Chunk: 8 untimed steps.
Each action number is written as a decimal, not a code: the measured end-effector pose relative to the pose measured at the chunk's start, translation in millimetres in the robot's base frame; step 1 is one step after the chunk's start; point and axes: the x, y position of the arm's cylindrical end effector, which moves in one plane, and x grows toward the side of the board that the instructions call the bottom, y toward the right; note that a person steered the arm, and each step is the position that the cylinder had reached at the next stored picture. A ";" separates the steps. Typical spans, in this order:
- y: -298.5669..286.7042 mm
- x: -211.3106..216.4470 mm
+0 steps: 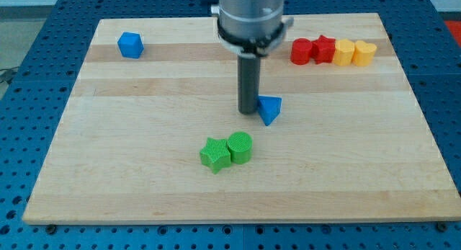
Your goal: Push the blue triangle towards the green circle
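The blue triangle lies near the middle of the wooden board. The green circle lies below and to the left of it, touching a green star on its left. My tip stands right against the triangle's left side, above the green circle. The rod rises straight up to the arm's grey end at the view's top.
A blue block sits at the board's top left. At the top right stand a red block, a red star, a yellow block and a yellow heart-like block in a row. The board has blue table around it.
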 end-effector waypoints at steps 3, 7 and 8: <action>14.3 -17.4; 71.8 57.1; 67.1 56.5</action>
